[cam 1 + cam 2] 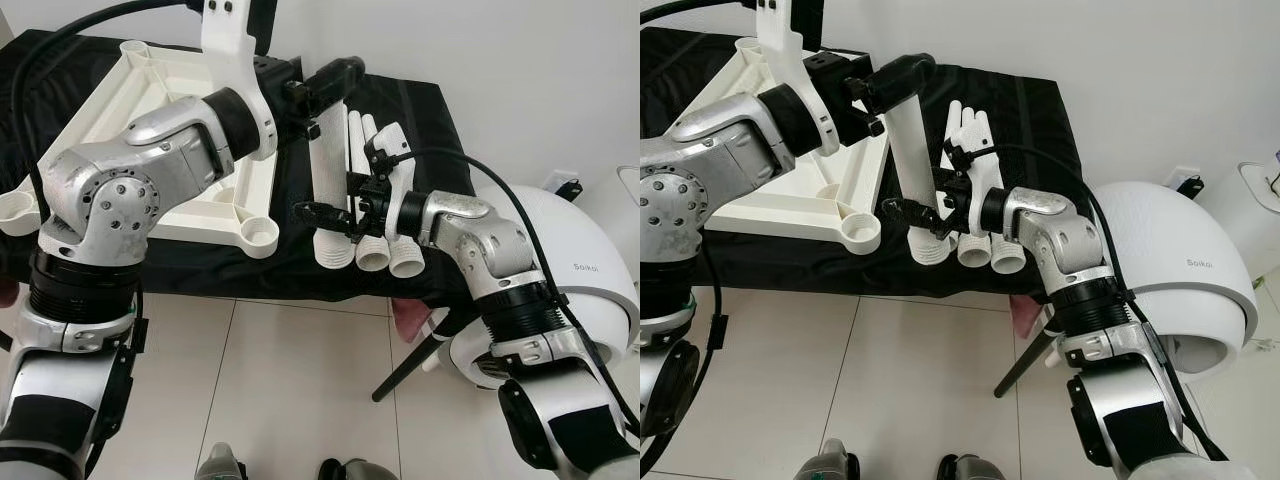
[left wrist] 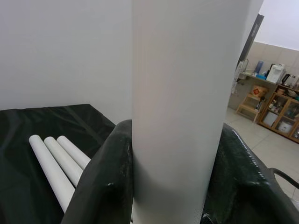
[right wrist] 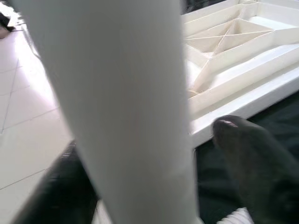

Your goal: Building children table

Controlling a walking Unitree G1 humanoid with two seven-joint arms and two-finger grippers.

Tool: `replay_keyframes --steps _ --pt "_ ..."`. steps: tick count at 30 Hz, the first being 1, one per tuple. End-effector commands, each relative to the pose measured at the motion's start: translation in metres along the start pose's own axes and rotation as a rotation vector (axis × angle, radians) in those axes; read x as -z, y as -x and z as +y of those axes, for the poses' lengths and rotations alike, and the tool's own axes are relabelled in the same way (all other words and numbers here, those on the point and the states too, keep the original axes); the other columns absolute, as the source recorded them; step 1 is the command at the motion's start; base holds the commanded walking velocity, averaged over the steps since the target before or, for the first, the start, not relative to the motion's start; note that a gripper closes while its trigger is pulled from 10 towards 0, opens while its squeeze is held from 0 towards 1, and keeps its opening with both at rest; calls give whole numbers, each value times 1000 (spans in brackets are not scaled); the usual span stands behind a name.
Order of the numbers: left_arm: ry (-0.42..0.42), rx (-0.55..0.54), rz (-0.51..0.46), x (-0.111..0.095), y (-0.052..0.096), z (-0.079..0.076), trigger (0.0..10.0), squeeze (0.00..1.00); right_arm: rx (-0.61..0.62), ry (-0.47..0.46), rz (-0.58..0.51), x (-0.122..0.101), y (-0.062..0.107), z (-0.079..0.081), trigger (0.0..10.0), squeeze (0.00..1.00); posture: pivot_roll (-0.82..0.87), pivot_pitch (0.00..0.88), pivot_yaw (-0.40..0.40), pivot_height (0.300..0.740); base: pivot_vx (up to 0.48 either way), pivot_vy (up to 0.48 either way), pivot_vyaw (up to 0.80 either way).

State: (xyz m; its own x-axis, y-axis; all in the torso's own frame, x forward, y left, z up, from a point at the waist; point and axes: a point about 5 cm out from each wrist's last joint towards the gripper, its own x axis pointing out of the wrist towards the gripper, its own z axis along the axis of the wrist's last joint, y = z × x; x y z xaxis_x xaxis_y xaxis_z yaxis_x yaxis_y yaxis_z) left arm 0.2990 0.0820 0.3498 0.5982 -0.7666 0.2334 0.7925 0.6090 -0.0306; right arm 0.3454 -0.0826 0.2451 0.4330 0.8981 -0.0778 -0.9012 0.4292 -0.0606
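Right gripper (image 1: pixel 925 212): nearest to the robot; fingers open around the lower part of the held leg (image 1: pixel 912 150), just above its threaded end.
Held leg: one white tube, raised off the black cloth (image 1: pixel 1040 110); long axis runs from the threaded end near the cloth's front edge up and away toward the wall.
Left gripper (image 1: pixel 880 85): farther out; fingers clamped on the far end of the same leg, one black pad (image 2: pixel 105 182) on each side of the tube.
Key relation: the leg's threaded end lies just right of the tabletop's near corner socket (image 1: pixel 860 232); the right gripper is the nearer one to that socket, so by my reading it steers the end in while the left sets the tilt.
Spare legs (image 1: pixel 985 200): three, lying side by side on the cloth just right of the held leg, threaded ends toward the robot.
Tabletop (image 1: pixel 170 120): one, upside down on the cloth, ribs showing; three round corner sockets in sight, all without legs.
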Motion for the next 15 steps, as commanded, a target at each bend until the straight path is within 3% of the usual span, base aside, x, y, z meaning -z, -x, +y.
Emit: replay_keyframes --steps 1,2,3,8,9,15 --pt "-28 339 -16 -3 2 -22 10000 0 20 8 7 -5 6 -5 4549 0 12 72 -79 740 0 0 0" --pt "-29 341 -18 -3 2 -22 10000 0 20 9 9 -5 7 -6 4039 0 12 72 -78 740 0 0 0" --pt "-28 340 -22 -4 1 -22 10000 0 21 8 11 -5 7 -6 2000 0 11 74 -80 740 0 0 0" --pt "-28 340 -25 -5 1 -22 10000 0 20 3 14 -5 6 -7 2353 0 11 75 -80 740 0 0 0" --pt "-29 345 -25 -5 1 -23 10000 0 18 1 14 -4 6 -6 392 0 12 75 -81 740 0 0 0" --pt "-25 354 -21 -3 1 -26 10000 0 -4 -3 13 -4 3 -4 0 0 17 76 -81 740 0 0 0"
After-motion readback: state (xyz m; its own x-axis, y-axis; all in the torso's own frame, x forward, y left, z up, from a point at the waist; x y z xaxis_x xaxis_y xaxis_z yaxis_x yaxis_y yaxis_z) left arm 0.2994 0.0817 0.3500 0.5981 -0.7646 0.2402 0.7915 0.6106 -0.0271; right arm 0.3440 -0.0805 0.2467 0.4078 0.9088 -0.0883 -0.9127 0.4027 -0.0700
